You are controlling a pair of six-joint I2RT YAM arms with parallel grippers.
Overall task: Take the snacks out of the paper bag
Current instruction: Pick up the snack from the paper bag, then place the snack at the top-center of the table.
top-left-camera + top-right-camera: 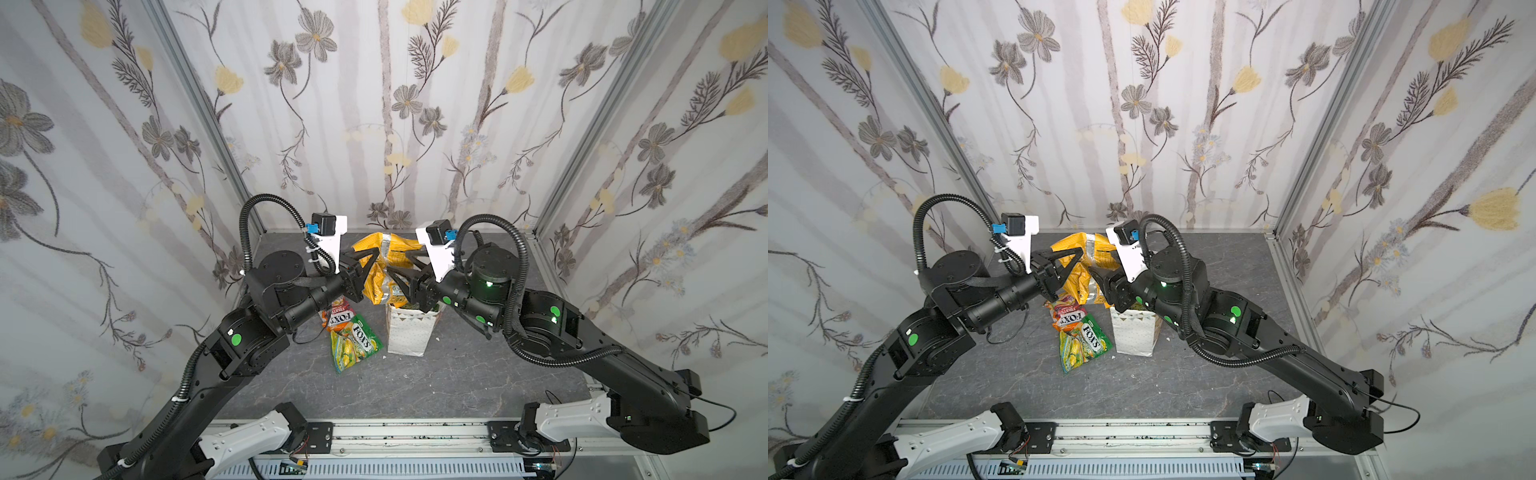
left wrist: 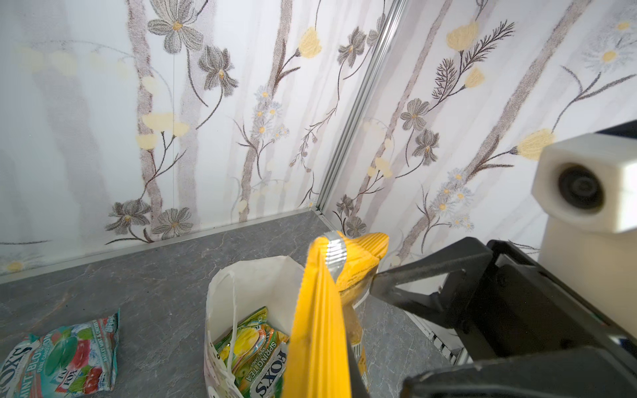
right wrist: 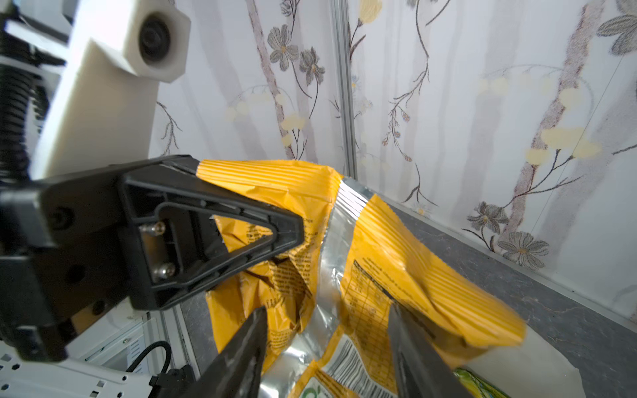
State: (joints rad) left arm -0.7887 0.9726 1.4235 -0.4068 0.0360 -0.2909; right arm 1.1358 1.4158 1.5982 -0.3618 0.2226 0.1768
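In both top views a yellow-orange chip bag (image 1: pixel 376 286) (image 1: pixel 1084 282) hangs above the white paper bag (image 1: pixel 409 332) (image 1: pixel 1136 336). My left gripper (image 1: pixel 376 254) (image 1: pixel 1077 251) is shut on the chip bag's upper edge. My right gripper (image 1: pixel 397 262) (image 3: pixel 327 308) is open, its fingers (image 3: pixel 248 337) standing on either side of the chip bag's lower part. Inside the paper bag (image 2: pixel 255 279) lies a green-yellow FOX'S packet (image 2: pixel 255 351). On the table left of the paper bag lie a red-orange FOX'S packet (image 1: pixel 338 318) and a green-yellow one (image 1: pixel 357 343).
A teal-pink FOX'S packet (image 2: pixel 69 358) lies on the grey table (image 1: pixel 457 374), left of the paper bag in the left wrist view. Flowered walls close in the back and both sides. A metal rail (image 1: pixel 407 432) runs along the front edge.
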